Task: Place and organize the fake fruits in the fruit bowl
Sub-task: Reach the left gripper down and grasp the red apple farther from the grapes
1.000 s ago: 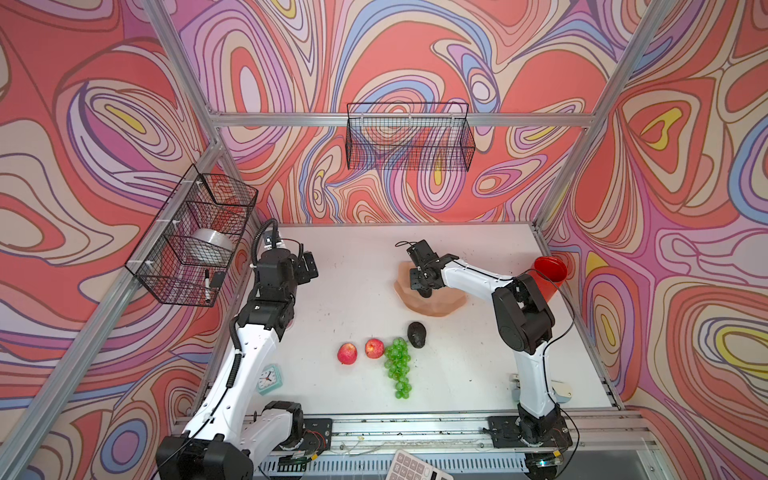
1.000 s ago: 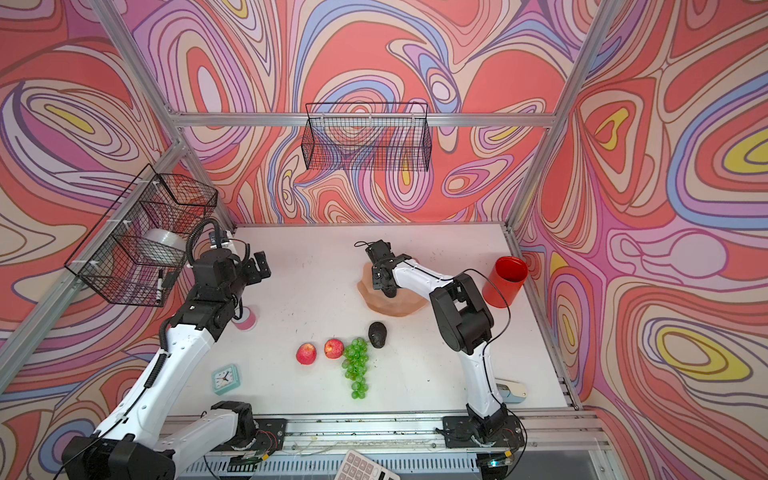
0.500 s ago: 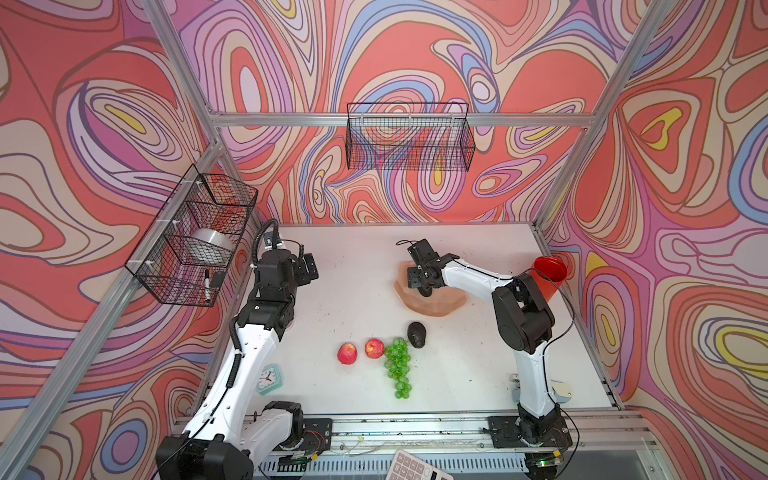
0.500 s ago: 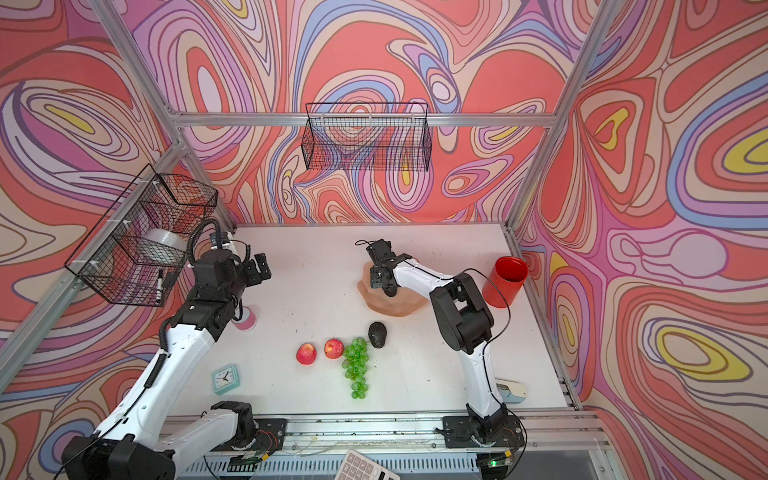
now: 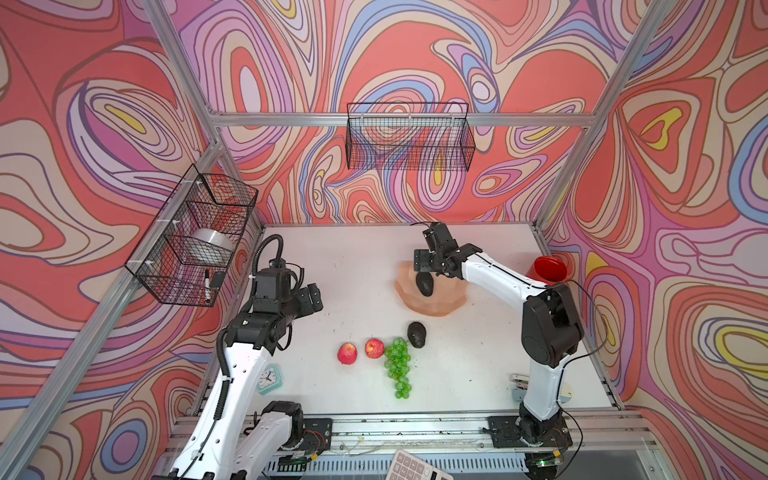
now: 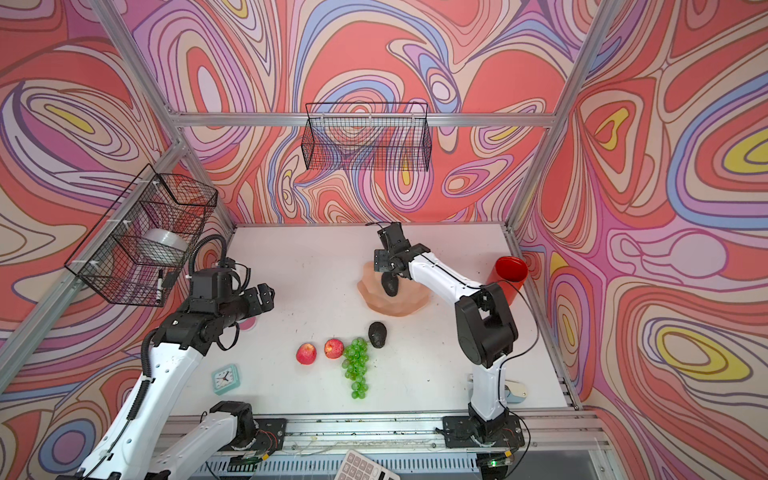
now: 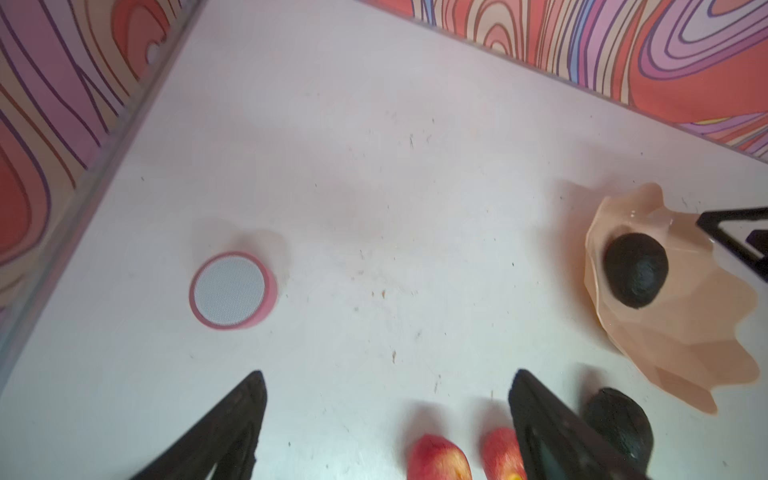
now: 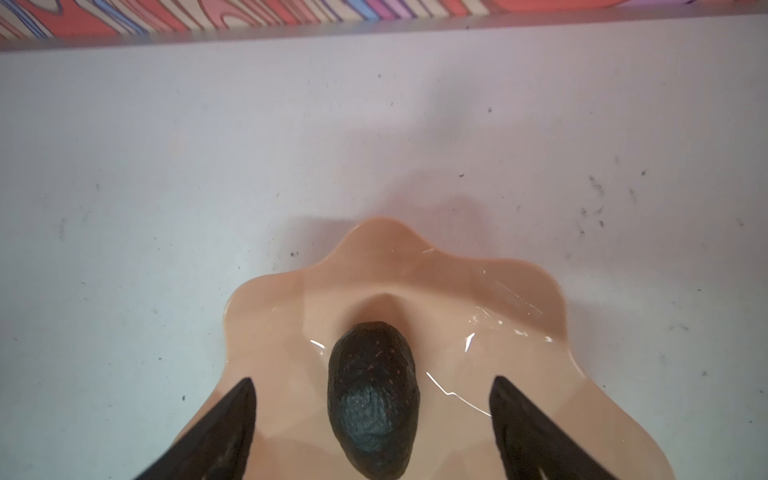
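Note:
The peach-pink fruit bowl (image 5: 446, 305) sits right of the table's middle. One dark avocado (image 5: 424, 284) lies inside it, free of both fingers. My right gripper (image 5: 428, 266) hangs open just above that avocado (image 8: 372, 399), with its jaws wide on either side. On the table nearer the front lie a second avocado (image 5: 417, 333), two red apples (image 5: 347, 353) (image 5: 374, 348) and green grapes (image 5: 398, 368). My left gripper (image 5: 311, 297) is open and empty at the left, raised above the table. Both apples (image 7: 438, 457) show near its fingertips in the left wrist view.
A tall red cup (image 5: 548, 270) stands at the right edge. A teal clock (image 5: 269, 379) sits front left, and a pink round disc (image 7: 230, 290) lies below my left arm. Wire baskets (image 5: 191, 237) (image 5: 409, 141) hang on the walls. A calculator (image 5: 415, 467) lies beyond the front rail.
My right gripper has opened and let the avocado go into the bowl. The left arm has moved across and down.

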Robot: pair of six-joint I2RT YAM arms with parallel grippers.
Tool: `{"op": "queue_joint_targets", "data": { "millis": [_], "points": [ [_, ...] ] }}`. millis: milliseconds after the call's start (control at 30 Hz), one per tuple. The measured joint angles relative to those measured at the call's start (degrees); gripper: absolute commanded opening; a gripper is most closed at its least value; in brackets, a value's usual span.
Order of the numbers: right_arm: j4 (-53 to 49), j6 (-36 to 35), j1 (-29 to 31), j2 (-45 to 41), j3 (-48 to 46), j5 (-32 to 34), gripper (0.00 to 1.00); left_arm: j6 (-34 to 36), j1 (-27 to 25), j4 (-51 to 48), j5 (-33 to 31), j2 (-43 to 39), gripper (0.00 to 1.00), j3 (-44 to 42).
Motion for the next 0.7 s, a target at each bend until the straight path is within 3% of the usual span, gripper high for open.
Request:
{"op": "queue_joint_targets", "data": {
  "millis": [433, 700],
  "points": [
    [2.1, 0.9, -0.3, -16.8, -13.5, -0.4, 0.98, -15.0, -22.7, -7.5, 1.4, 2.5, 0.89, -10.1],
    [2.6, 1.7, -0.3, -19.5, -18.2, -0.4, 0.98, -18.2, -26.4, -4.7, 0.1, 10.1, 0.92, -12.0]
  ]
}}
